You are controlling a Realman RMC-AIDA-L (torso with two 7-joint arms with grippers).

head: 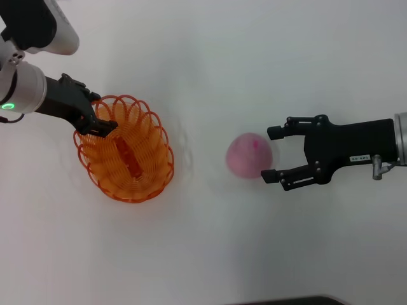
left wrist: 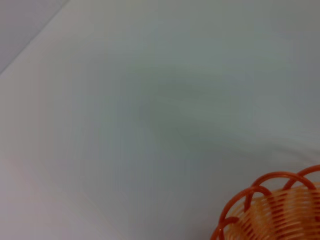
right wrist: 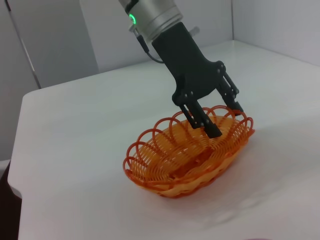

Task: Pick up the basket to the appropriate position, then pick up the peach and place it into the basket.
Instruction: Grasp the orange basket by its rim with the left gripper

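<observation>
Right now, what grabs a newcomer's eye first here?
The orange basket on the robot's left side of the white table, with the left claw straddling its rim, one finger inside and one outside. Then the pink peach lying right of the basket, apart from it. The right claw is open, its fingertips just at the right edge of the peach.

The left end effector (right wrist: 222, 120) straddles the rim of the basket (right wrist: 170, 165) on the white table (right wrist: 75, 135).
</observation>
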